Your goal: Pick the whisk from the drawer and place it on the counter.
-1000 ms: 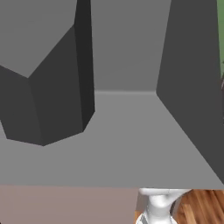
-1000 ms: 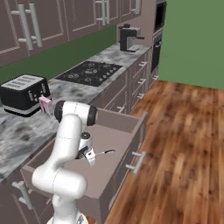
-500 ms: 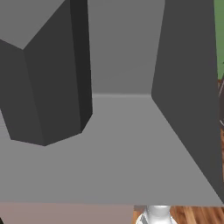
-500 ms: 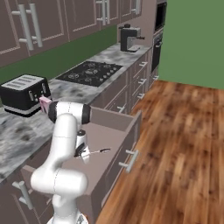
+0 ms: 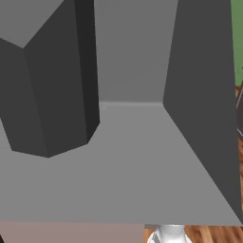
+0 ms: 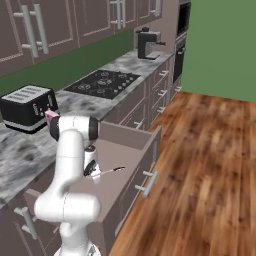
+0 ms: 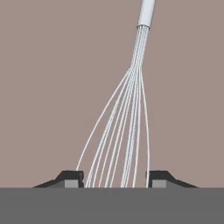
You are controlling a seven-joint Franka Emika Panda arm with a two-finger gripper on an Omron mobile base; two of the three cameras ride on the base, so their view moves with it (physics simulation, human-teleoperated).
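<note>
Hand [image 7: 113,179] closed on whisk [image 7: 127,122] wires, inside the open drawer [image 6: 131,150].

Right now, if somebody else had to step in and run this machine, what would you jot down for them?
Claw: shut on the whisk, fingertips either side of its wire loops, handle pointing away.
Whisk: down inside the open drawer, not lifted out.
Counter: beside the drawer, with a toaster on it.
Done: reach and grip.
Left: lift the whisk out of the drawer and set it on the counter.
</note>
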